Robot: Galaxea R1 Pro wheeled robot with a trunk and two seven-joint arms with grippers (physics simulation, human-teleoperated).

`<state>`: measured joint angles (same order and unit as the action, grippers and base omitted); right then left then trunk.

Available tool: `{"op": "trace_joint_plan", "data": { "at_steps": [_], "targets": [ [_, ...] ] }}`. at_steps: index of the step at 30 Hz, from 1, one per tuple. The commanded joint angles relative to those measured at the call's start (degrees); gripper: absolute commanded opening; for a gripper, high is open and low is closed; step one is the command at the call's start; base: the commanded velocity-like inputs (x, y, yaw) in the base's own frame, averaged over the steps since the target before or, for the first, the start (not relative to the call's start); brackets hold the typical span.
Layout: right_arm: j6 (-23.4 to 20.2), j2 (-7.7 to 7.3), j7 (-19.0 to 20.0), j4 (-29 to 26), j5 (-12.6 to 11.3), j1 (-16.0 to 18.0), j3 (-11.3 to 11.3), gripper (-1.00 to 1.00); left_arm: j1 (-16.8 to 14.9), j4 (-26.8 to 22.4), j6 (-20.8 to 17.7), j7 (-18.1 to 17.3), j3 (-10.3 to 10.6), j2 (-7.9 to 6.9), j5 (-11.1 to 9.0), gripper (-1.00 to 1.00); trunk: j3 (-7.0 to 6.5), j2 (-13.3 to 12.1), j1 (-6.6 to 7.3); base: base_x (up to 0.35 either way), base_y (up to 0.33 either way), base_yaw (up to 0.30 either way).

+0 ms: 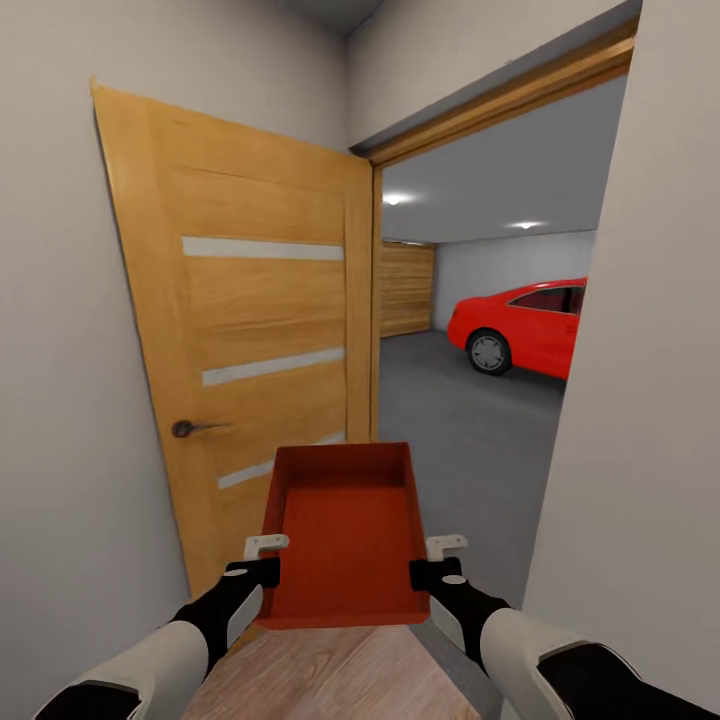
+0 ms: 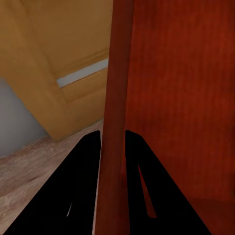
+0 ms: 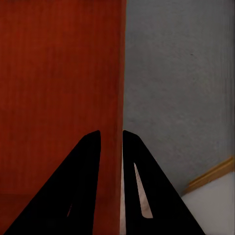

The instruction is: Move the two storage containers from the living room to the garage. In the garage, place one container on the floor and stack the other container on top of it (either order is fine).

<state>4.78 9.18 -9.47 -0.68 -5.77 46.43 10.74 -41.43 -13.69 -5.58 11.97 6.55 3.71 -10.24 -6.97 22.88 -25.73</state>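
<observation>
One orange-red open-top storage container (image 1: 345, 530) hangs in front of me, held level between both arms. My left gripper (image 1: 266, 570) is shut on its left wall, and in the left wrist view the fingers (image 2: 83, 176) pinch that wall (image 2: 115, 98). My right gripper (image 1: 425, 572) is shut on its right wall, which the right wrist view shows as a thin edge (image 3: 121, 88) between the fingers (image 3: 85, 176). Through the doorway lies the garage with its dark grey floor (image 1: 460, 420). The second container is out of view.
A wooden door (image 1: 250, 340) with a dark handle (image 1: 188, 428) stands swung open at my left. A white wall (image 1: 640, 400) bounds the doorway on the right. Inside the garage are a red car (image 1: 525, 325) and a plank door (image 1: 405, 288). Light wood planks (image 1: 330, 675) lie underfoot.
</observation>
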Motion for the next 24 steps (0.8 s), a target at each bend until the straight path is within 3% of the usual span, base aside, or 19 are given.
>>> {"op": "trace_joint_plan", "data": {
  "at_steps": [1, 16, 24],
  "targets": [
    [0.32, -2.04, -1.16, -0.11, -0.38, 0.06, -1.60, -1.00, 0.03, -0.02, -0.44, 6.74, -0.31, -0.11, -0.21, -1.00, 0.02, 0.04, -0.05, 0.307, 0.127, -0.249],
    [0.32, -1.97, -1.16, -0.11, -0.41, 0.06, -1.59, -1.00, 0.03, -0.02, -0.49, 6.75, -0.31, -0.06, -0.17, -1.00, 0.02, 0.04, -0.05, 0.272, 0.047, -0.249],
    [0.32, -1.97, -1.16, -0.11, -0.39, 0.06, -1.60, -1.00, 0.03, -0.02, -0.49, 6.75, -0.31, -0.02, -0.13, -1.00, 0.02, 0.04, -0.05, 0.088, 0.000, -0.249]
  ]
}}
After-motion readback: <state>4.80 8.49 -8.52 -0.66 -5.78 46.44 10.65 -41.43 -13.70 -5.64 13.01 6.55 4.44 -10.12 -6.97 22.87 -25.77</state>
